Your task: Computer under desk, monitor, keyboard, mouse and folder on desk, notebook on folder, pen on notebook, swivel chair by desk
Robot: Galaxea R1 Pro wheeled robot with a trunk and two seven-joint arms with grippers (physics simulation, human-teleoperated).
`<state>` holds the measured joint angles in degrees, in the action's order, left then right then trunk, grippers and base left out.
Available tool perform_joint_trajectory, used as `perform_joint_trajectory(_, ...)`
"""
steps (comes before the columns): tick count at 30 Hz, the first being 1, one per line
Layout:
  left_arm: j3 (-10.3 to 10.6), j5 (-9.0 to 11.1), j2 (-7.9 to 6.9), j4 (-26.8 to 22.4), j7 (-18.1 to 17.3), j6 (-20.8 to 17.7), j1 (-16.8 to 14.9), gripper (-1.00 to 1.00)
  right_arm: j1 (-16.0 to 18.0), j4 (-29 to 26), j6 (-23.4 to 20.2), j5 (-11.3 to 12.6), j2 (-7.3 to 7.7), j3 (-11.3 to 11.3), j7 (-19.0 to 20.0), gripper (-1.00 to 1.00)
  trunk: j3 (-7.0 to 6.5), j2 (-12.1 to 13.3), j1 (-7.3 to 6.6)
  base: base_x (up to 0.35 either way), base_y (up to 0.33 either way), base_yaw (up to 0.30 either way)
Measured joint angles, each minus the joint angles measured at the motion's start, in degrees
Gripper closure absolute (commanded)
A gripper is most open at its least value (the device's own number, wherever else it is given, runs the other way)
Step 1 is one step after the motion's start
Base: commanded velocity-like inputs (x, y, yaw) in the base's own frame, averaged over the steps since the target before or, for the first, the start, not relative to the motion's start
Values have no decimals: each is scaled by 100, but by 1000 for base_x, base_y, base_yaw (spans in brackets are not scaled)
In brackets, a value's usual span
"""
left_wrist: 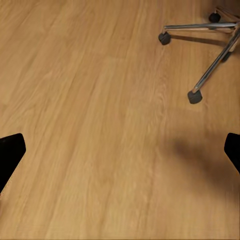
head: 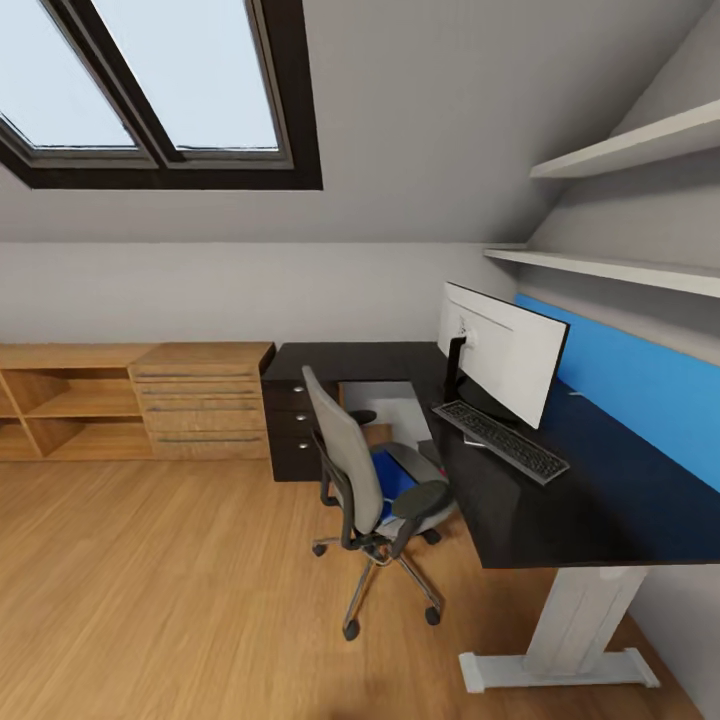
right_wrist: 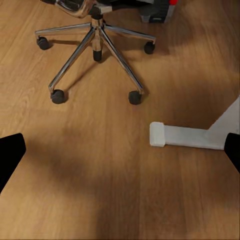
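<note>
Right now both of my wrist cameras look down on light wood floor (left_wrist: pixel 90 125). On the left gripper (left_wrist: pixel 120 150) I see dark fingers (left_wrist: pixel 11 152) at opposite edges of the frame, spread wide with nothing between them; two chrome spokes and castors of the swivel chair (head: pixel 375 480) reach in beyond them. The right gripper (right_wrist: pixel 120 150) is the same, fingers (right_wrist: pixel 11 155) far apart and empty, hanging over floor near the white foot of the desk's pedestal leg (right_wrist: pixel 187 136), with the chair's five-spoke base (right_wrist: pixel 95 47) further on. From the head camera, nearest at about five o'clock is that white pedestal (head: pixel 575 630) under the black desk (head: pixel 560 500). At centre the chair stands close against the desk's inner corner, its grey back turned toward me. On its seat lies the blue folder (head: pixel 393 478), with a grey flat thing just beside it that I cannot identify. On the desk, around three o'clock, the keyboard (head: pixel 500 440) lies directly in front of the monitor (head: pixel 505 360), whose white back faces me. Behind runs the blue back panel (head: pixel 640 380), with two white wall shelves (head: pixel 610 265) above. Farther off, the black drawer unit (head: pixel 290 425) sits under the desk's far wing; low wooden shelving (head: pixel 120 400) stands at nine o'clock, and a black-framed skylight (head: pixel 160 90) is at eleven.
</note>
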<state>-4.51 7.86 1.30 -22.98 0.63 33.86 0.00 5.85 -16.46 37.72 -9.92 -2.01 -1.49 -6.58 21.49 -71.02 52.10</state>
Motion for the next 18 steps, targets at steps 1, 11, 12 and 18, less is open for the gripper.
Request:
perform_joint_trajectory(1, 0, 0, 0, 0, 0, 0, 0, -100, -2, 1, 0, -19, 0, 1, -1, -100, 0, 0, 0, 329, 119, 0)
perform_joint_trajectory(11, 7, 1, -52, 0, -5, 8, 0, -100, -2, -1, 8, -89, 7, 5, -3, -100, 0, 1, 3, 223, 146, 0)
perform_joint_trajectory(12, 8, 2, -53, 0, -6, 10, 0, -100, -2, -1, 8, -89, 7, 5, -3, -100, 0, 0, 3, 21, 19, 0)
perform_joint_trajectory(18, -12, 10, -69, 42, -5, 25, 0, -100, -1, 3, 9, -90, 7, 6, -3, -100, 0, 0, 2, 51, 21, 0)
